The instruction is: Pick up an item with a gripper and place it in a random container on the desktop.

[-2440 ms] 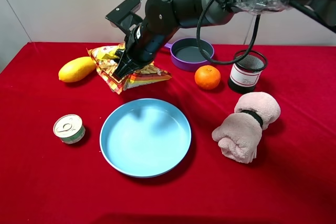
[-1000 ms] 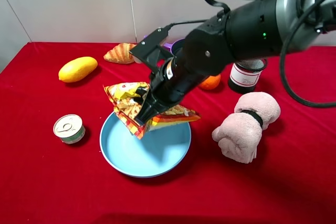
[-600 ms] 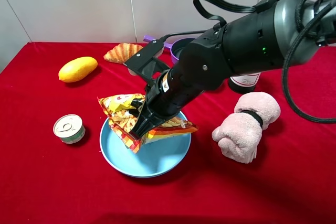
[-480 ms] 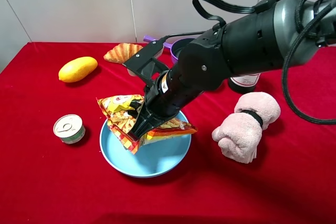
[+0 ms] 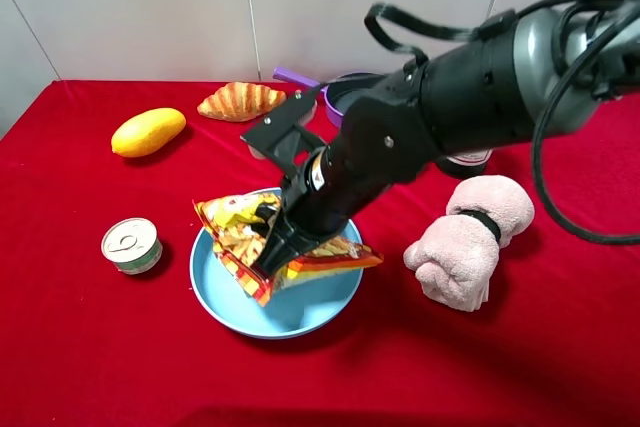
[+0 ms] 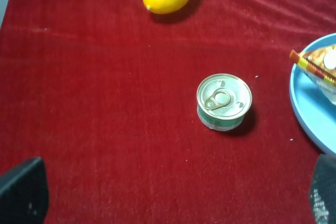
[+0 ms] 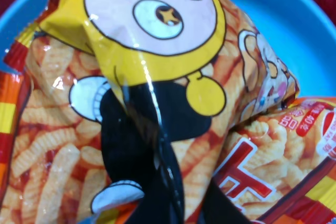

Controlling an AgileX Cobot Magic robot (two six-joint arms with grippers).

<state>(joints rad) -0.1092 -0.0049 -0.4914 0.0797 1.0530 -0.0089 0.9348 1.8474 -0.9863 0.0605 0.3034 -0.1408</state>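
Observation:
The snack bag (image 5: 238, 239), crinkly yellow-orange-red with fries on it, hangs tilted over the light-blue plate (image 5: 305, 313), and its lower edge is at or just above the plate's surface. My right gripper (image 5: 276, 245), at the tip of the thick black arm reaching across from the right, is shut on the bag. In the right wrist view the bag (image 7: 157, 93) fills the frame, with the plate (image 7: 299, 19) behind it. My left gripper (image 6: 170, 198) is open and empty above the red cloth, near the tin can (image 6: 224, 101). It does not show in the exterior view.
On the red desktop (image 5: 90, 347) are a mango (image 5: 147, 132), a croissant (image 5: 240, 100), a tin can (image 5: 131, 245) left of the plate, a purple pan (image 5: 345, 97) partly behind the arm, and a rolled pink towel (image 5: 470, 237) at the right.
My right gripper carried the snack bag from the back, near the mango, forward over the plate. In the last half second it lowered the bag closer to the plate.

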